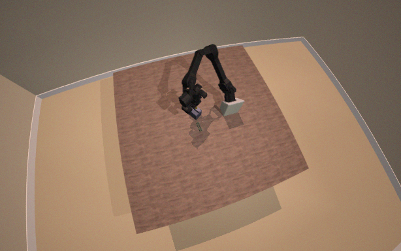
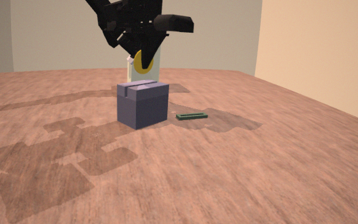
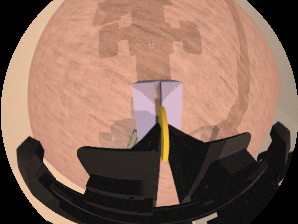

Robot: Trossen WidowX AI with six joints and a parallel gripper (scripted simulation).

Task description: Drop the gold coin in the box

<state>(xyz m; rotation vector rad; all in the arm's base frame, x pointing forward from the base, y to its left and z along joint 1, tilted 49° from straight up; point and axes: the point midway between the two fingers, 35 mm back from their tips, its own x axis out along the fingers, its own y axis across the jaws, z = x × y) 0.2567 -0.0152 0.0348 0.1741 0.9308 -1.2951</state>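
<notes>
Tabletop (image 2: 271, 163), brown wood grain, carries all items. Arm (image 1: 206, 62) arches from its pale base (image 1: 232, 106) to a point above the box. Grey box (image 2: 143, 103) sits directly below the end effector (image 2: 144, 59), slot (image 2: 126, 88) in lid facing up. Green holder (image 2: 191, 116) lies on the tabletop below and to one side, near the box, nothing in it. End effector nearly closed, clamped on gold coin (image 2: 140, 65); coin hangs edge-down above the lid, clear of it. Wrist view: coin edge (image 3: 162, 137) in line with slot.
</notes>
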